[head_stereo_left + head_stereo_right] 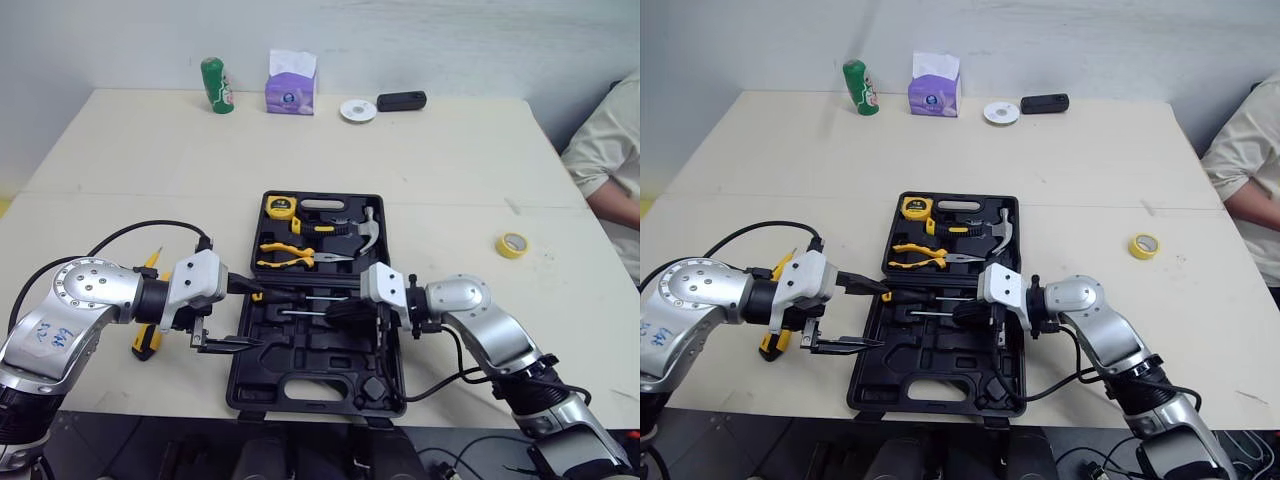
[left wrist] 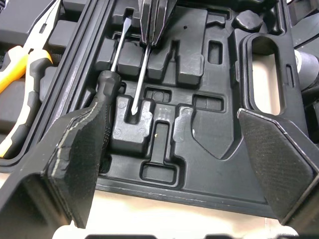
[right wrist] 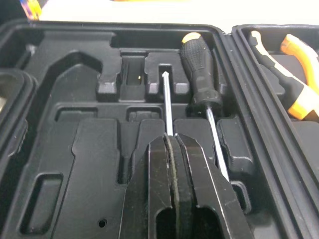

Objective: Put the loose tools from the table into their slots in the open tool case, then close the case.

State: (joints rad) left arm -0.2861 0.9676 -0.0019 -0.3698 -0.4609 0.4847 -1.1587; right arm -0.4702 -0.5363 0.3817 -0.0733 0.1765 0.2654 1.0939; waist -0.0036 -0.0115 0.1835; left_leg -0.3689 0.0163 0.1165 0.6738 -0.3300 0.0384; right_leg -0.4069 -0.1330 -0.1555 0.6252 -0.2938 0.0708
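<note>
The open black tool case lies in the middle of the table. Its far half holds a tape measure, yellow pliers and a hammer. A black-handled screwdriver rests in a slot of the near half. My right gripper is shut empty just above a second screwdriver, whose thin shaft lies over the neighbouring slot. My left gripper hangs open at the case's left edge with nothing between its fingers. A yellow-and-black tool lies on the table under my left arm.
A yellow tape roll sits to the right of the case. Along the far edge stand a green can, a tissue box, a white disc and a black device. A person sits at the right edge.
</note>
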